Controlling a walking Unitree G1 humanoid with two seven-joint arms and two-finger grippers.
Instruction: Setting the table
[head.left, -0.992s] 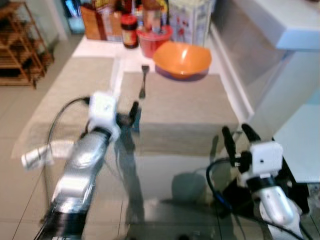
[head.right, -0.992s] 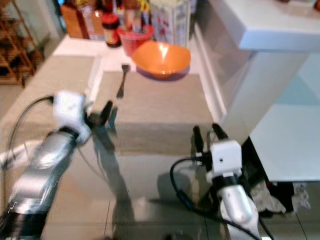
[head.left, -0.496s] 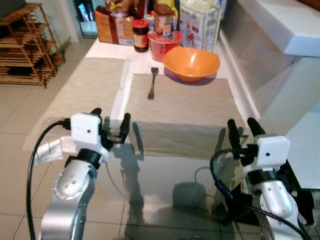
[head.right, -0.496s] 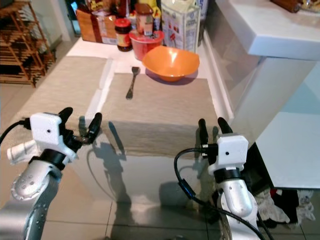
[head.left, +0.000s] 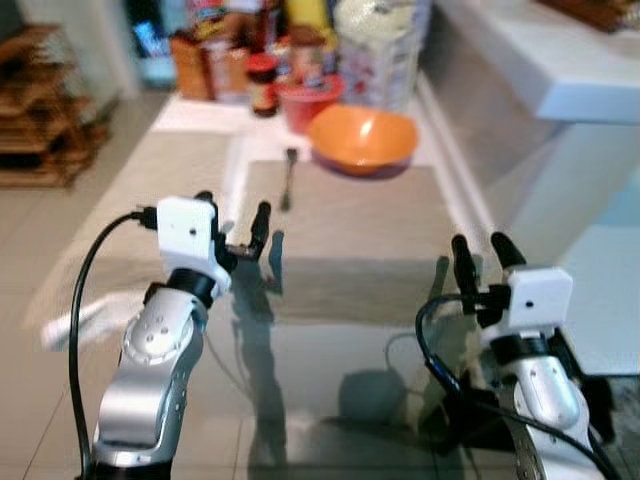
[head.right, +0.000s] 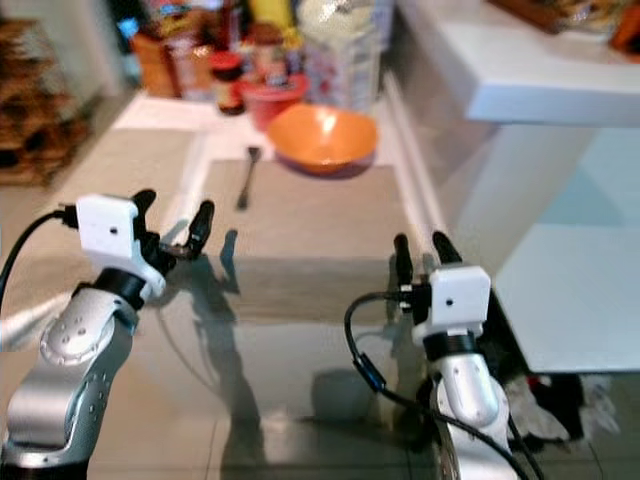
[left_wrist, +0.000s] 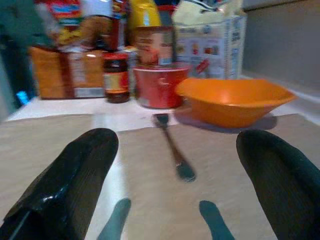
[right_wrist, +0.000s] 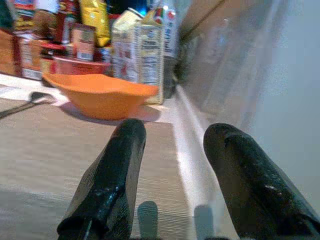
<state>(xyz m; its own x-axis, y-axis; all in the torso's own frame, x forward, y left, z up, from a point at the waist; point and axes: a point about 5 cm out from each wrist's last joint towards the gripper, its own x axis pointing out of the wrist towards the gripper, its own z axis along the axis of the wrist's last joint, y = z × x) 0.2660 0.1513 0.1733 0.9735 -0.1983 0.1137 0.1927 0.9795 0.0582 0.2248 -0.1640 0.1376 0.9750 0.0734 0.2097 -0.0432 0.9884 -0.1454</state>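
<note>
The fork (head.left: 287, 178) lies flat on the placemat (head.left: 350, 215) beside the orange bowl (head.left: 362, 138); thin, stiff, slippery, best pinched mid-handle. Left tool (head.left: 234, 222) gapes wide, right tool (head.left: 477, 257) narrower, both empty above the bench (head.left: 330, 345).

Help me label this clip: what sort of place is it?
Probably a home dining or kitchen area: a table with a placemat, an orange bowl and fork, and food packages and jars behind.

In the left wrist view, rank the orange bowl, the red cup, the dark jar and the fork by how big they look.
1. orange bowl
2. red cup
3. dark jar and fork: look alike in extent, and the fork lies nearer, so unranked.
</note>
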